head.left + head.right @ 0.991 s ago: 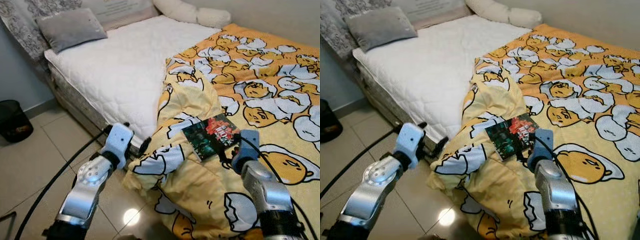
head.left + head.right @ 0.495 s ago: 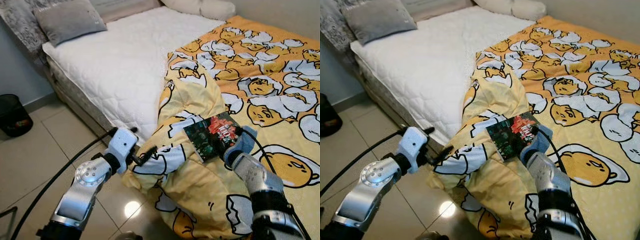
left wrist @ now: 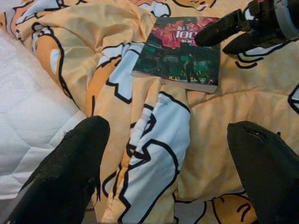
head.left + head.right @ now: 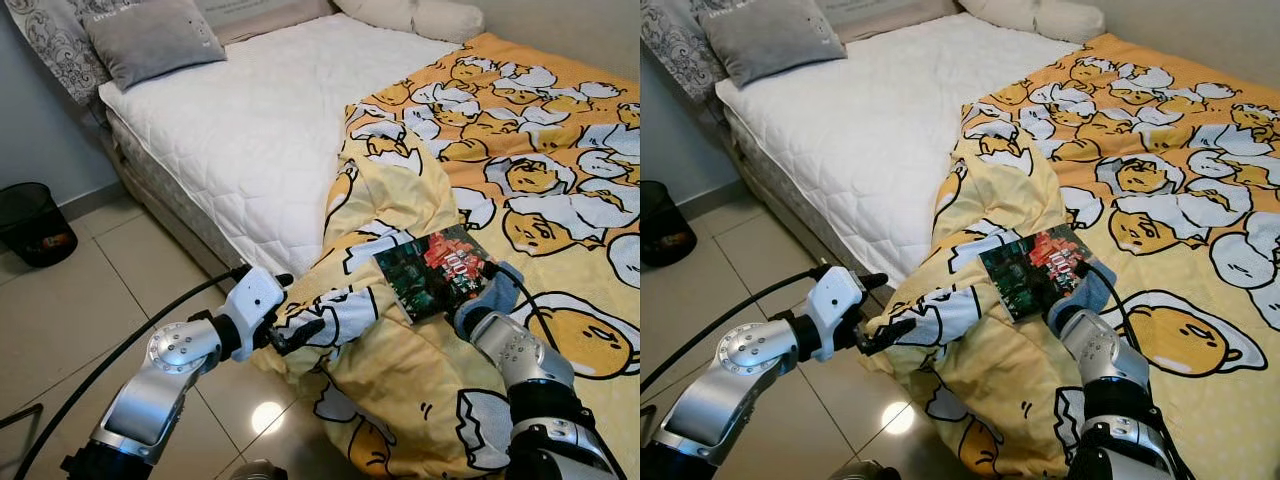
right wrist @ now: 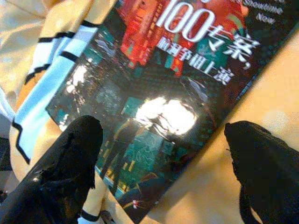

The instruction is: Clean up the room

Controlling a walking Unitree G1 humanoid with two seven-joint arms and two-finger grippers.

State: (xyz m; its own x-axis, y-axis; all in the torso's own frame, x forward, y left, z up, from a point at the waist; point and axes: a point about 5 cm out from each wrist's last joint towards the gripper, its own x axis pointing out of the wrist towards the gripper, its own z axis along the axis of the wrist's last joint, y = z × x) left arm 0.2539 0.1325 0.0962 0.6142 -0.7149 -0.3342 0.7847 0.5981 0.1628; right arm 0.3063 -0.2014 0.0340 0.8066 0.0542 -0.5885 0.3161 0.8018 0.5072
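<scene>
book [image 4: 437,272]: flat on rumpled yellow quilt [image 4: 400,380], bed's near edge. right end effector [image 5: 159,154]: now closer, at book's 5 o'clock, fingers spread wide, empty. left end effector [image 4: 297,333]: open, advanced to quilt's hanging edge. pickup imminent.

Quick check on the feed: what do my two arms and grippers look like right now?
Both arms are silver metal with round joint housings. The left gripper sits on a white wrist block, the right gripper on a pale blue one. Each has two long black fingers, and a black cable runs along each arm.
</scene>
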